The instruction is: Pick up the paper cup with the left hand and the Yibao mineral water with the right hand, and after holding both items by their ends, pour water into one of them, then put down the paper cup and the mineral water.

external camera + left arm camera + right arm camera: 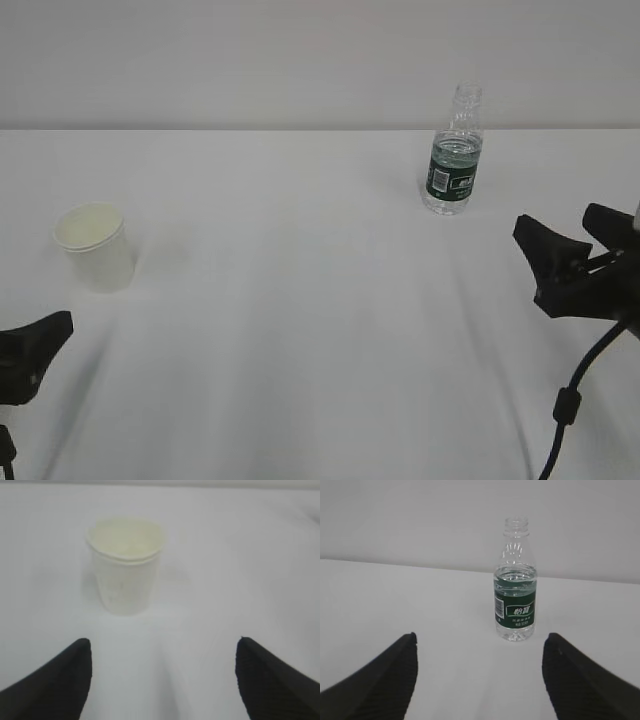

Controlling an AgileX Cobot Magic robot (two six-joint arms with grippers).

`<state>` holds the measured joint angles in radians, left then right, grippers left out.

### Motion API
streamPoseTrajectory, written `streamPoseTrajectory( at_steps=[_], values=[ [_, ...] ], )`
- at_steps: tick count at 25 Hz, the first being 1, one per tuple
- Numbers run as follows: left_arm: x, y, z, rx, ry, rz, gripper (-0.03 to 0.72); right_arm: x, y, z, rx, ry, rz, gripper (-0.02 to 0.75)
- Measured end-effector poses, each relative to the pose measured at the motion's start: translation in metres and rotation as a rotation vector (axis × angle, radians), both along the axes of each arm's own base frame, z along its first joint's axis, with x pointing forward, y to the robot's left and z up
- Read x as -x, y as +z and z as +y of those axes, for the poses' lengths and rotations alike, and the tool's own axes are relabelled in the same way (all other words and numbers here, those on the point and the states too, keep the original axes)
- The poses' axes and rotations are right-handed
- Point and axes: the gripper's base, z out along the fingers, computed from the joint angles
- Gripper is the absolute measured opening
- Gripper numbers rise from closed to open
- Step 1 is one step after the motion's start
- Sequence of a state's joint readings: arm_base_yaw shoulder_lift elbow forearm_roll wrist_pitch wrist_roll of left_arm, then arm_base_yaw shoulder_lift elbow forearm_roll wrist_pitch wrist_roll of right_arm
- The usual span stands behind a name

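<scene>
The white paper cup (95, 246) stands upright on the left of the white table; in the left wrist view the cup (125, 572) is ahead of the jaws, a little left of their middle. My left gripper (163, 645) is open and empty, short of the cup, and shows at the lower left of the exterior view (45, 335). The clear Yibao mineral water bottle (454, 155), green label, no cap, stands upright at the back right; it also shows in the right wrist view (515, 602). My right gripper (480, 637) is open and empty, well short of it, at the right edge of the exterior view (560, 235).
The white table (300, 300) runs to a plain pale wall (250, 60) behind. A black cable (575, 390) hangs from the right arm at the lower right.
</scene>
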<state>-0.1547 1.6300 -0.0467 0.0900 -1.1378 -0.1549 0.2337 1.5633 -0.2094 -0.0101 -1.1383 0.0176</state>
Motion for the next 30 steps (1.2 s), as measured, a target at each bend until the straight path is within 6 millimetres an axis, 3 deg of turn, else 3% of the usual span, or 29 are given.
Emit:
streamPoseTrajectory(
  at_steps=[6,20,30],
  values=[
    [-0.002,-0.013,0.001,-0.01,0.014,0.068,0.627,-0.001,0.001,0.001,-0.001,0.002,-0.006,0.589],
    [-0.025,-0.004,-0.003,0.004,0.014,-0.016,0.594,-0.004,0.002,0.001,0.0,0.002,-0.013,0.589],
    [-0.028,-0.003,-0.003,0.006,0.014,-0.025,0.593,-0.017,-0.016,0.005,0.018,0.01,0.054,0.589]
  ],
)
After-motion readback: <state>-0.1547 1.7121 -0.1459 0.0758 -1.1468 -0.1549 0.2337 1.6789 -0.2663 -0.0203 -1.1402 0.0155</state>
